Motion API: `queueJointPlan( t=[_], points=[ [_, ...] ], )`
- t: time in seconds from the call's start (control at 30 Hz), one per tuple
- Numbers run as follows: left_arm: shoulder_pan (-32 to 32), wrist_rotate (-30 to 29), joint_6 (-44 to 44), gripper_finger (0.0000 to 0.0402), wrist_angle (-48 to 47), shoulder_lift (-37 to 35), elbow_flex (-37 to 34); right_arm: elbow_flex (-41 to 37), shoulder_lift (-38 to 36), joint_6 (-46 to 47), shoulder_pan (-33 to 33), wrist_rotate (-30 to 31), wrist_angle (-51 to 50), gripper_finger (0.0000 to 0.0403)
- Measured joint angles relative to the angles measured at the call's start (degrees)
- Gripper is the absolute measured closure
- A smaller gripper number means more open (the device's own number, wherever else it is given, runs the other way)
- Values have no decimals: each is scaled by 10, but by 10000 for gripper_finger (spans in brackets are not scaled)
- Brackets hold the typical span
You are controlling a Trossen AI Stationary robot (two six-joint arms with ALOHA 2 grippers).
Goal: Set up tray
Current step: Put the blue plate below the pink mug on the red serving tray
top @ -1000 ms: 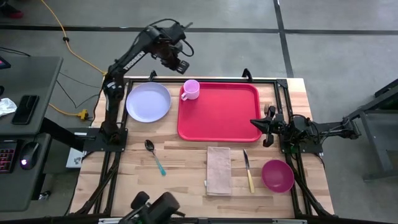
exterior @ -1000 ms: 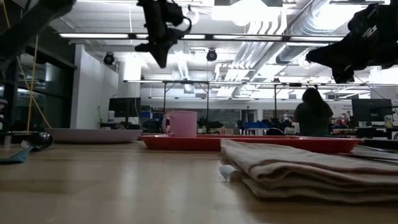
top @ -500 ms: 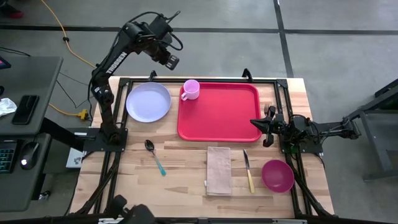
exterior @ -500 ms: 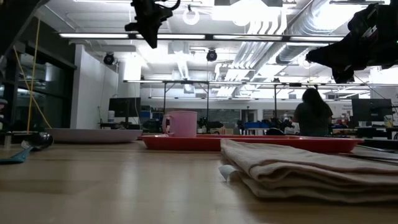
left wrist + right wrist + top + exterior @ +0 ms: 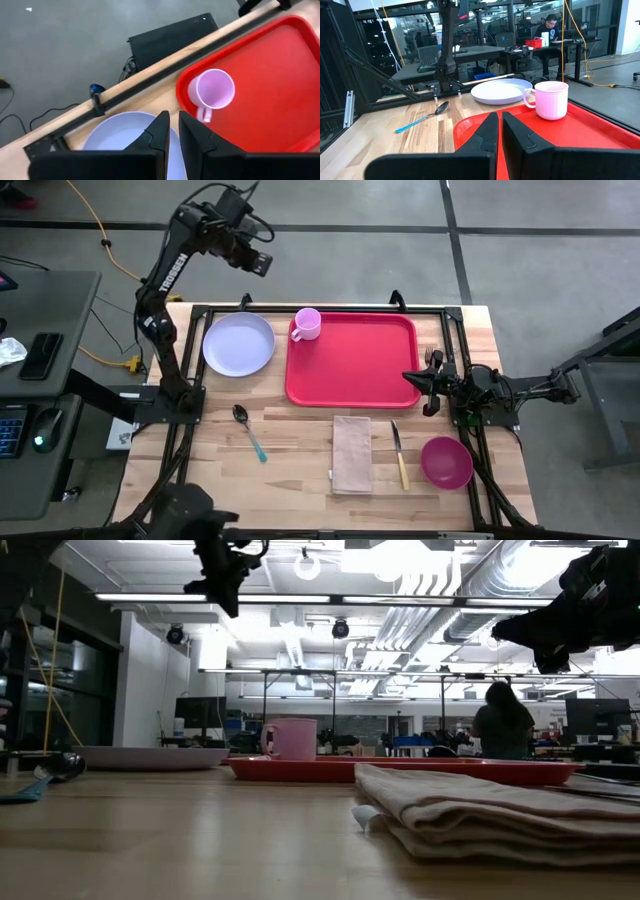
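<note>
Overhead and table-level cameras share the tray (image 5: 350,360) with both wrist views.

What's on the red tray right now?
Only the pink mug, upright in a far corner of the tray. The mug's inside looks empty from the left wrist view; nothing else sits on it.

Only a pink plastic mug (image 5: 307,324) occupies the bright red rectangular plastic tray (image 5: 360,370), at its far-left corner; the rest lies open.
</note>
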Motion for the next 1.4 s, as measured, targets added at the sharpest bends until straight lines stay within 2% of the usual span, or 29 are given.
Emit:
queueJointPlan(
  t=[0.2,0.4,0.7,0.97,1.1,1.4],
  points=[
    [35,27,4,330,0,0,-37,0,0,0,0,0,0,402],
    [73,49,17,330,0,0,-112,0,0,-1,0,0,0,402],
    [121,50,17,330,7,-18,-253,0,0,0,0,0,0,402],
    [143,68,14,330,94,-73,-394,0,0,0,0,3,0,402],
    [158,56,4,330,117,-95,-452,0,0,0,0,3,0,402],
    [159,27,-41,330,175,-106,-481,0,0,0,0,6,1,402]
  ],
)
